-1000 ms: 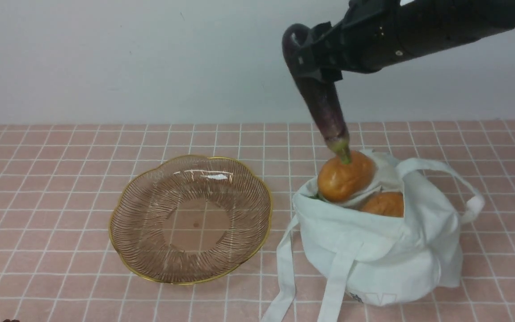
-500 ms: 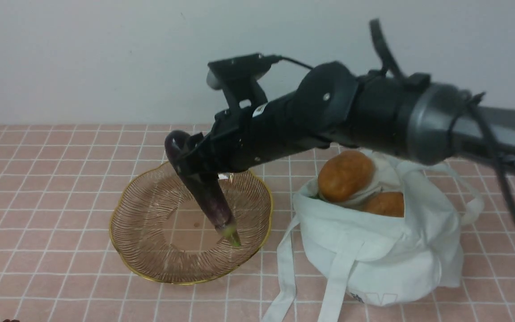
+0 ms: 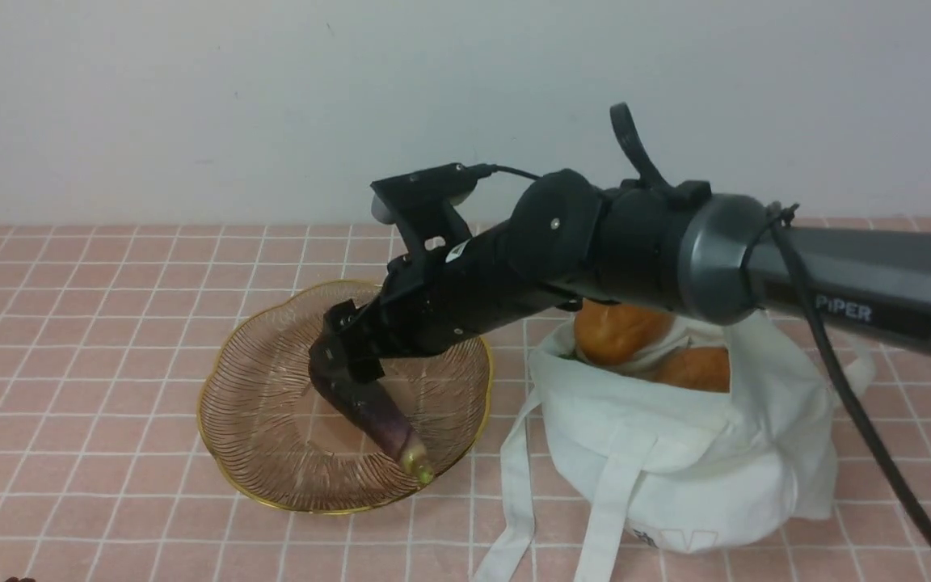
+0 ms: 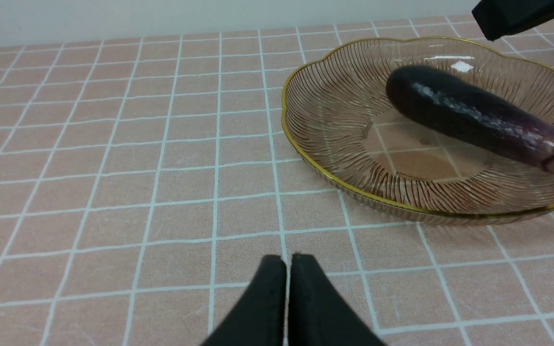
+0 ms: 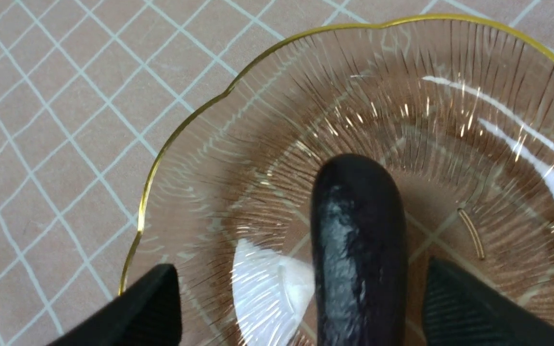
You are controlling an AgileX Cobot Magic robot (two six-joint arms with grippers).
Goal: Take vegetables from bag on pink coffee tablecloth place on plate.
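PiPER stands there in pale letters on the grey link of the right arm; printed marks low on the bag are unreadable.

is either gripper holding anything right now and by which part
Nothing is held. The right gripper stands open, a gap on each side of the eggplant lying in the plate; the left gripper is shut and empty.

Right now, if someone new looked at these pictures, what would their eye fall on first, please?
The black right gripper, reaching in from the right, hangs open low over the ribbed, gold-rimmed plate left of centre on the pink tablecloth. Between its spread jaws a dark purple eggplant lies slanted in the plate, green stem toward the near rim. Right of it, the white bag shows two orange-brown buns at its mouth.
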